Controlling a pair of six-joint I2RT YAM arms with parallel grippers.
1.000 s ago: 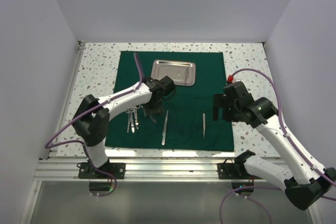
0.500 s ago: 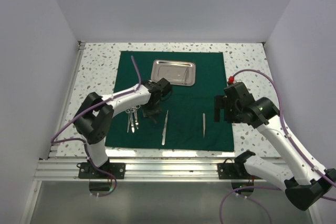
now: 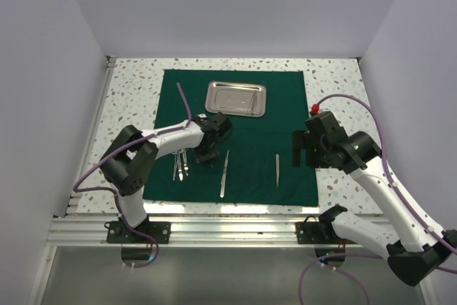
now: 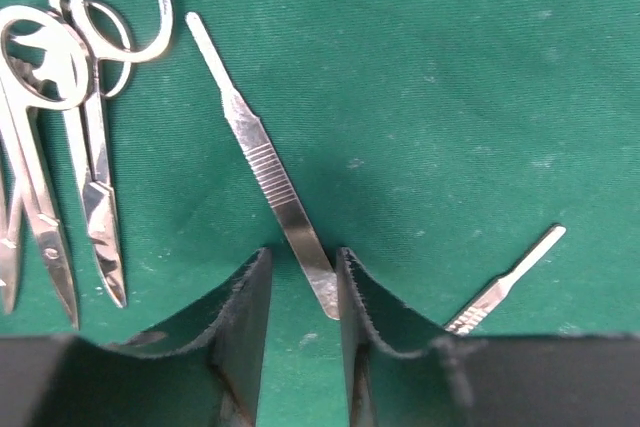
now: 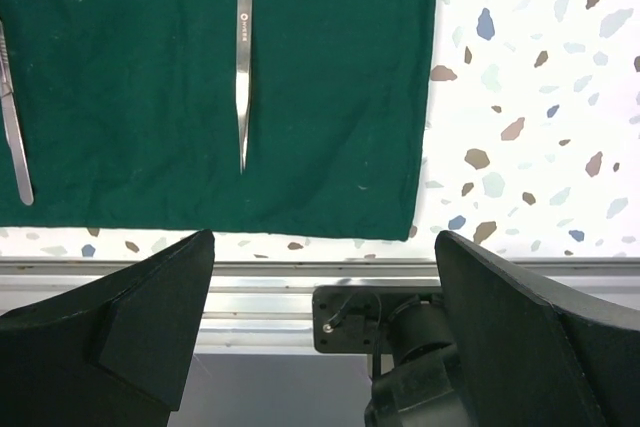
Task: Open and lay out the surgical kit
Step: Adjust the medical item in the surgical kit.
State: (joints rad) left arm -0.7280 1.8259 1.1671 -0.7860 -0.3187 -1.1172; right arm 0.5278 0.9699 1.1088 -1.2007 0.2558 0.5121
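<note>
The dark green cloth (image 3: 243, 141) lies spread flat on the table, with the steel tray (image 3: 236, 98) at its far middle. Scissors and ring-handled forceps (image 3: 179, 163) lie at the cloth's left, and show in the left wrist view (image 4: 90, 147). A slim ribbed steel handle (image 4: 262, 162) lies flat on the cloth. My left gripper (image 3: 207, 155) is low over it, and its jaws (image 4: 303, 257) stand narrowly open either side of the handle's near end. Tweezers (image 3: 277, 169) lie at the right (image 5: 243, 77). My right gripper (image 3: 301, 149) hovers wide open and empty (image 5: 322, 237) over the cloth's right edge.
A long slim tool (image 3: 224, 173) lies between the left gripper and the tweezers. A second slim handle (image 4: 505, 282) lies just right of the left fingers. The cloth's right and near edges (image 5: 425, 147) meet speckled tabletop, with an aluminium rail (image 5: 250, 287) along the near side.
My left gripper has drawn slightly nearer and lower onto the cloth, over the slim handle. The right arm has barely moved.
</note>
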